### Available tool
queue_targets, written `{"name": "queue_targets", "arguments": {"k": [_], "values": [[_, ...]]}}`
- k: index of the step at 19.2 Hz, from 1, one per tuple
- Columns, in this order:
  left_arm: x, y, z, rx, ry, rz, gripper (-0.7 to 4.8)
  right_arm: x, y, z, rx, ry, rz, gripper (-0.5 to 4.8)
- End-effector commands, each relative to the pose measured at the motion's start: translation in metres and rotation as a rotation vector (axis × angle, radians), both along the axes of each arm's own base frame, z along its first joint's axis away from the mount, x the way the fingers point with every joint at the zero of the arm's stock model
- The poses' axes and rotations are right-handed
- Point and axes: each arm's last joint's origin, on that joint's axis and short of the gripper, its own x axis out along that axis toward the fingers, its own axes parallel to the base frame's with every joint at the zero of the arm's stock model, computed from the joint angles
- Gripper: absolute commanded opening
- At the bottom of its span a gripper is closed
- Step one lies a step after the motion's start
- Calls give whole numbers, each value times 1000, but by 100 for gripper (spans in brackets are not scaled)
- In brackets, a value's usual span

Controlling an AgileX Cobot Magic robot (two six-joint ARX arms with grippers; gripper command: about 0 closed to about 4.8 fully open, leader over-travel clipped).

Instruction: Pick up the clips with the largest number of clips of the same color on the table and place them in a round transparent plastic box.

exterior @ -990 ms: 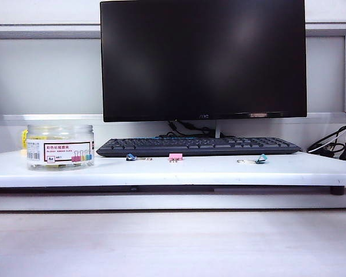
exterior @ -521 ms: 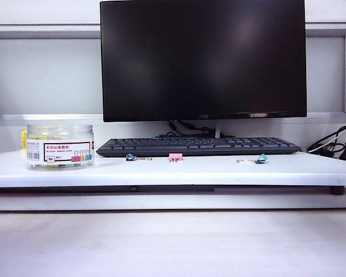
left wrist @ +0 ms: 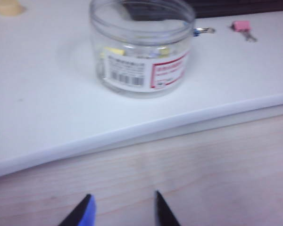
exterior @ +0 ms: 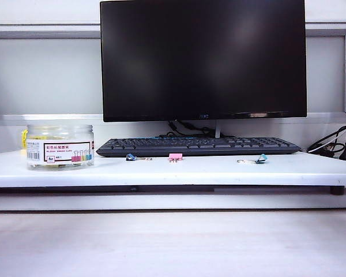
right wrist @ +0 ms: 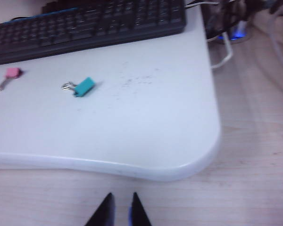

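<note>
While the exterior view shows nothing shifted from a second ago, the yellow clips (left wrist: 114, 51) already lie inside the round transparent plastic box (left wrist: 141, 47), which stands on the white tabletop (left wrist: 47, 103) beside the keyboard (exterior: 199, 146). Only a pink clip (exterior: 175, 156), a blue clip (exterior: 131, 157) and a teal clip (right wrist: 84, 87) lie loose. Back over the lower wooden surface, the left pincer (left wrist: 122, 209) hangs with its jaws apart and empty, and the right pincer (right wrist: 120, 209) has just closed on nothing. The task looks finished.
</note>
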Motion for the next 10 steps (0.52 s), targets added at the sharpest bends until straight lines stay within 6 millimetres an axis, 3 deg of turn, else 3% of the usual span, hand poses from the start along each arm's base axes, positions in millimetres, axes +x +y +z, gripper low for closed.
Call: {"name": "queue_targets", "arguments": {"k": [1,10], "values": [[1,2,2,19,-20,60,170,0,-1,0,-9,-14,-27,52],[1,2,2,-4,-13,65,170,1,0,4,5,-46,-19,53]]}}
